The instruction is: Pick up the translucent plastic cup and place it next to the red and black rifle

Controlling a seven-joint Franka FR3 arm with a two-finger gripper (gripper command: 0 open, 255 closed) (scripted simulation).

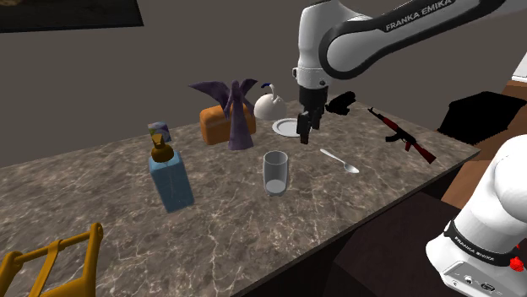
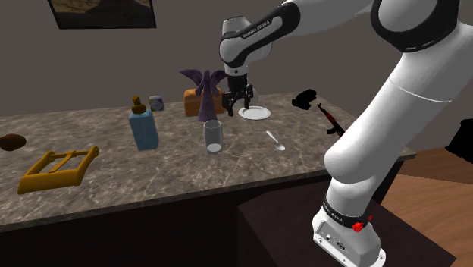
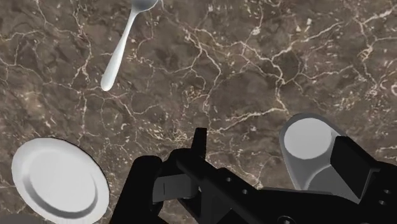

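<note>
black two-finger gripper (image 2: 236, 106) hovers with its fingers spread apart, holding nothing, over the dark marbled counter (image 1: 101, 194) near a round white plate (image 1: 287, 126). translucent plastic cup (image 1: 275, 173) stands upright beside a white spoon (image 1: 339, 160), well apart from the red and black rifle (image 1: 403, 135).

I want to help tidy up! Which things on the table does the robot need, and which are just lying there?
Needed: clear cup, red and black rifle, gripper.

Just lying about: spoon, white plate, blue bottle, purple figure, orange loaf, yellow frame.
</note>
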